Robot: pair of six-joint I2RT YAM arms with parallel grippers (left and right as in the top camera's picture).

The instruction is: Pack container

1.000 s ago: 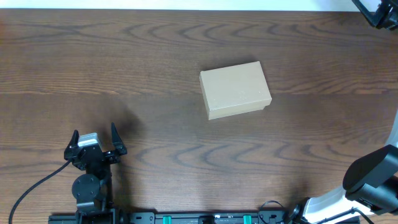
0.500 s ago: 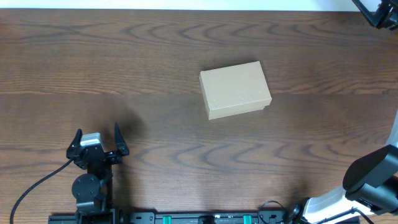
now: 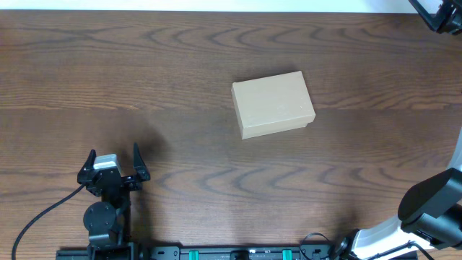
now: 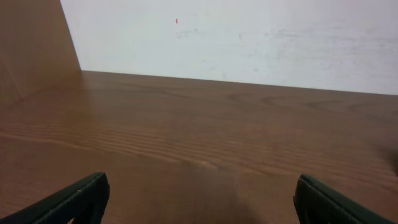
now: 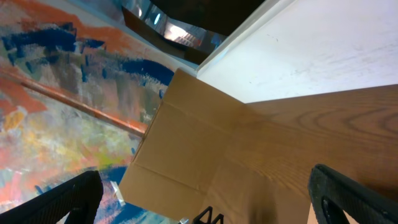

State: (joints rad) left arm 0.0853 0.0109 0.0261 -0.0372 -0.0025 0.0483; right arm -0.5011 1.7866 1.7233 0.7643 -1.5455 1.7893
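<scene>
The container [image 3: 273, 105], a plain tan cardboard box with its lid down, lies flat near the middle of the table. My left gripper [image 3: 113, 160] sits at the near left, well apart from the box. Its jaws are open and nothing is between them. In the left wrist view the left gripper [image 4: 199, 202] shows only bare wood between its dark fingertips [image 4: 87, 193]. In the right wrist view the right gripper [image 5: 205, 199] is open and empty, with its fingers at the frame's edges. The container is out of view in the left wrist view, but its edge shows at the bottom right of the right one.
My right arm [image 3: 433, 209] stands at the near right corner. My right gripper [image 3: 439, 14] hangs over the far right corner. A brown cardboard panel [image 5: 186, 149] stands at the table's edge before a painted wall. A white wall [image 4: 249, 37] backs the table.
The left gripper has crept a little to the right and toward the near edge. The container and the right arm have not moved.
</scene>
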